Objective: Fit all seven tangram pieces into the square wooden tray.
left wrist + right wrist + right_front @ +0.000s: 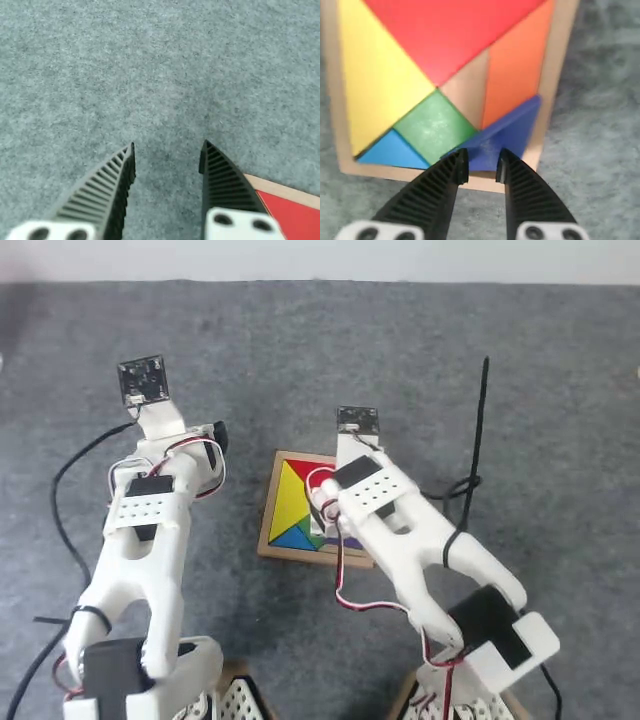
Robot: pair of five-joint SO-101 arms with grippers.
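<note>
The square wooden tray (268, 525) lies on the grey mat under my right arm. In the right wrist view the tray (563, 55) holds a red triangle (450, 30), a yellow triangle (375, 80), an orange piece (512, 75), a green square (434, 125) and a light blue triangle (395, 152). A bare wooden gap (465, 92) shows in the middle. A dark blue piece (507, 132) sits tilted, one tip over the tray rim. My right gripper (481, 159) is part open at its near edge. My left gripper (169, 145) hangs open over bare mat, beside the tray's corner (280, 187).
Grey mat (300, 350) surrounds the tray on all sides. A black cable (478, 440) runs along the mat to the right of the right arm. More cables trail from the left arm's base (60, 510).
</note>
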